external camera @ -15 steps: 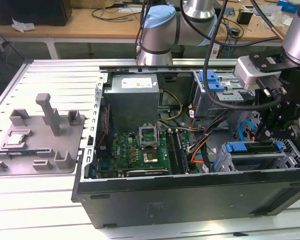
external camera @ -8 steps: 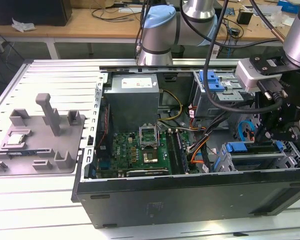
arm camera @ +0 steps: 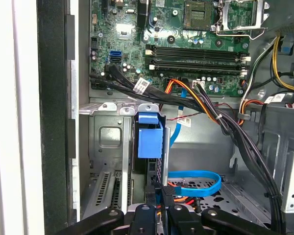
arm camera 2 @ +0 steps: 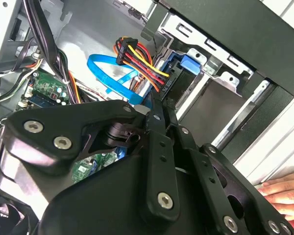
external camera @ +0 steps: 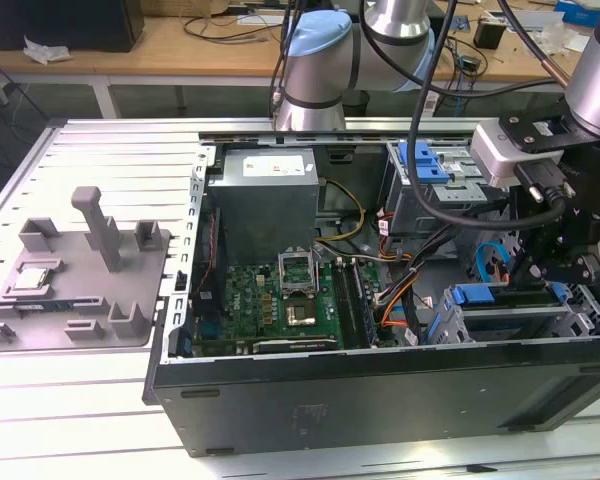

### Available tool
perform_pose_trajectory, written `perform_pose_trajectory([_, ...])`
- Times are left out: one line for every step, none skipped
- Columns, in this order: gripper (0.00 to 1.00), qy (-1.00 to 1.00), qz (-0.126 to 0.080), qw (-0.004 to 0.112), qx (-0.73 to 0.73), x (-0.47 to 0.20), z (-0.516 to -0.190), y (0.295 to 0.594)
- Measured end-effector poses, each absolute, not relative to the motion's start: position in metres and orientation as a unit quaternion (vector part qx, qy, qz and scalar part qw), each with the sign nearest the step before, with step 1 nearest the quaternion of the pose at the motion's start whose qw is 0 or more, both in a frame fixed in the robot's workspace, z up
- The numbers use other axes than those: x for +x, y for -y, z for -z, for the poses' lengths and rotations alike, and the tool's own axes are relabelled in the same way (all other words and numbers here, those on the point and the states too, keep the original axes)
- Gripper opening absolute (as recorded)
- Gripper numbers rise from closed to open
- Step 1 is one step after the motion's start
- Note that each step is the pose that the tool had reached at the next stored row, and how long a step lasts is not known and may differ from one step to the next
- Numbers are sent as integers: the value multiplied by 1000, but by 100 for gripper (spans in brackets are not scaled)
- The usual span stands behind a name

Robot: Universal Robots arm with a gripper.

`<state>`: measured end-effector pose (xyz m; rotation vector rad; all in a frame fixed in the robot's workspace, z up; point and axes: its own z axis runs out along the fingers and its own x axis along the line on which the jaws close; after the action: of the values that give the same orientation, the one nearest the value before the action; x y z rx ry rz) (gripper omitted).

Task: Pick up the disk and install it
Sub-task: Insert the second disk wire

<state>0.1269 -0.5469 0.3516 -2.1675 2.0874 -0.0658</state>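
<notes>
The disk (external camera: 508, 320) lies in the drive cage at the front corner of the open computer case, on the exterior view's right, with its blue bracket tab (external camera: 473, 295) pointing toward the motherboard. In the first wrist view the disk (arm camera: 154, 169) is seen edge-on in the metal bay, with the blue tab (arm camera: 150, 136) at its far end. My gripper (arm camera: 160, 196) sits at the disk's near end, its black fingers (arm camera 2: 157, 122) drawn together with almost no gap. The fingertips look to be touching the disk's edge (arm camera 2: 172, 78). I cannot tell whether they pinch it.
Cable bundles (arm camera: 225, 127) and a blue flat cable (arm camera: 196, 182) run beside the bay. The motherboard (external camera: 280, 300) and power supply (external camera: 270, 190) fill the case's middle. A grey fixture (external camera: 75, 275) lies on the exterior view's left. A person's hand (arm camera 2: 281, 192) rests outside the case wall.
</notes>
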Motion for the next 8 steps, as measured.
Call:
perform_pose_trajectory([16, -692, 22, 66, -719, 127, -351, 547])
perform_pose_trajectory([16, -692, 22, 66, -719, 127, -351, 547])
perform_pose_trajectory([16, -692, 22, 66, -719, 128, -351, 547])
perform_pose_trajectory([16, -692, 22, 66, -719, 128, -351, 547])
perform_pose_trajectory([16, -692, 22, 66, -719, 128, -351, 547])
perform_pose_trajectory([16, -692, 22, 66, -719, 128, -350, 547])
perform_pose_trajectory([16, -691, 22, 66, -719, 128, -350, 547])
perform_pose_trajectory([16, -691, 22, 66, -719, 128, -350, 547])
